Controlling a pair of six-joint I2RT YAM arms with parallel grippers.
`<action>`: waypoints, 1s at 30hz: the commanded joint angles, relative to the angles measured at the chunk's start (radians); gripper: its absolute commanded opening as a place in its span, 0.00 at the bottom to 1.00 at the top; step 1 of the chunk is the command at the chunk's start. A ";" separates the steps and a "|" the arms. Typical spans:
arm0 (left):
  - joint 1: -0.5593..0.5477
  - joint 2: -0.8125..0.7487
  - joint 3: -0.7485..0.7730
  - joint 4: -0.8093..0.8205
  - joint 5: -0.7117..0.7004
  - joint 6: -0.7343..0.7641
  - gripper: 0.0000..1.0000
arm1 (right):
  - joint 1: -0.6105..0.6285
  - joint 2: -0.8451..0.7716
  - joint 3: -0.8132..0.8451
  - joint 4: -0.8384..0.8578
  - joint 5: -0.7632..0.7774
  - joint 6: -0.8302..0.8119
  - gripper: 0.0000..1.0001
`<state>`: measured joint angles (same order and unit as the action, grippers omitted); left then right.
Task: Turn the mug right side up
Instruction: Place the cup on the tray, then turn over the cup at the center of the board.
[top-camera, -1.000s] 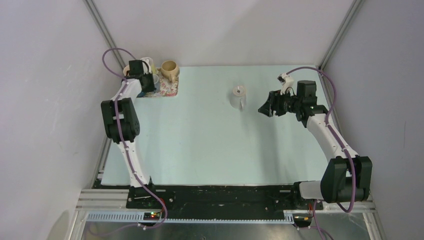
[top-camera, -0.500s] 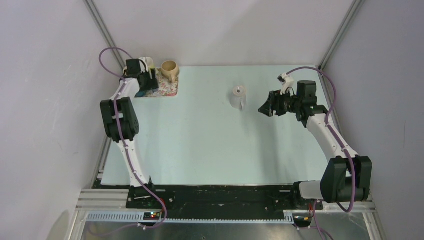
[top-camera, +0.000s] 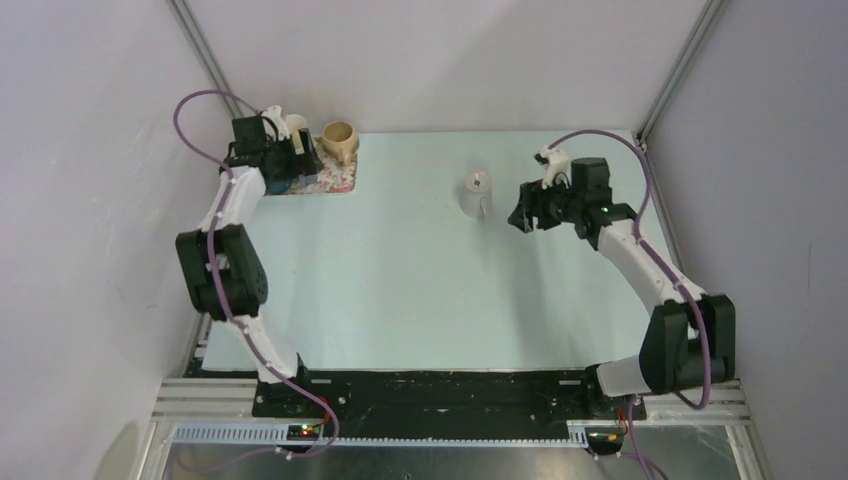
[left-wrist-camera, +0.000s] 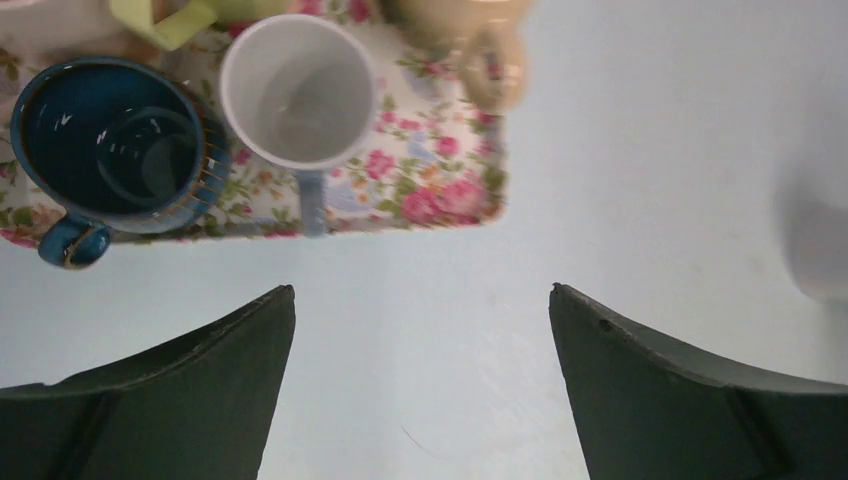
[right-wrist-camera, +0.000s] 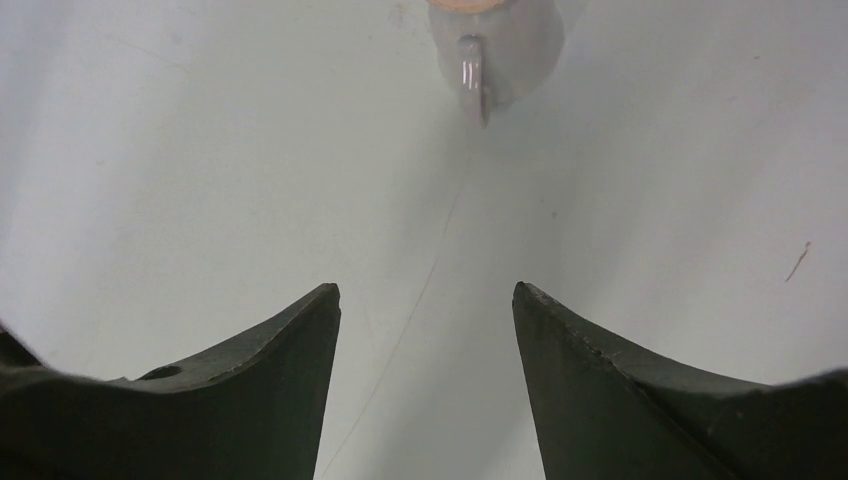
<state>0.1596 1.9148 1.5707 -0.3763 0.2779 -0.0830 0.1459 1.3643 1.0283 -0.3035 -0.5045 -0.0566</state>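
The mug (top-camera: 478, 195) is pale grey and plain; it stands mouth down on the light bench (top-camera: 400, 280), toward the far side and a little right of centre, well apart from everything else; from above I see its flat round base facing up, with a small glint on it; its body widens slightly toward the bench; in my right wrist view the mug (right-wrist-camera: 497, 45) sits at the top edge, its thin handle turned straight toward the camera.

My right tool (top-camera: 518, 216) hangs just to the right of the mug, pointing at it but not touching; its two dark fingers are spread apart with only bare bench between them; in its own wrist view the right tool (right-wrist-camera: 425, 290) holds nothing, and the handle lines up roughly with the gap.

My left tool (top-camera: 303, 165) is at the far left corner, over the near edge of a flowered tray (top-camera: 340, 180); in its wrist view the left tool (left-wrist-camera: 420, 290) is spread wide and empty, above bare bench just in front of the tray (left-wrist-camera: 440, 200); on the tray stand a blue cup (left-wrist-camera: 110, 150) and a white cup (left-wrist-camera: 297, 90), both mouth up and side by side, with a tan cup (left-wrist-camera: 470, 30) behind them, blurred at the top edge.
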 joint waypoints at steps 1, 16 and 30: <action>-0.052 -0.236 -0.133 0.033 0.140 0.017 1.00 | 0.087 0.118 0.126 -0.014 0.217 -0.056 0.69; -0.149 -0.379 -0.504 0.033 0.266 0.260 1.00 | 0.238 0.603 0.595 -0.156 0.362 -0.123 0.69; -0.225 -0.408 -0.544 0.052 0.262 0.284 1.00 | 0.240 0.829 0.912 -0.265 0.381 -0.042 0.99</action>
<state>-0.0597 1.5539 1.0428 -0.3569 0.5270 0.1650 0.3859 2.1372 1.8515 -0.5209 -0.1383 -0.1257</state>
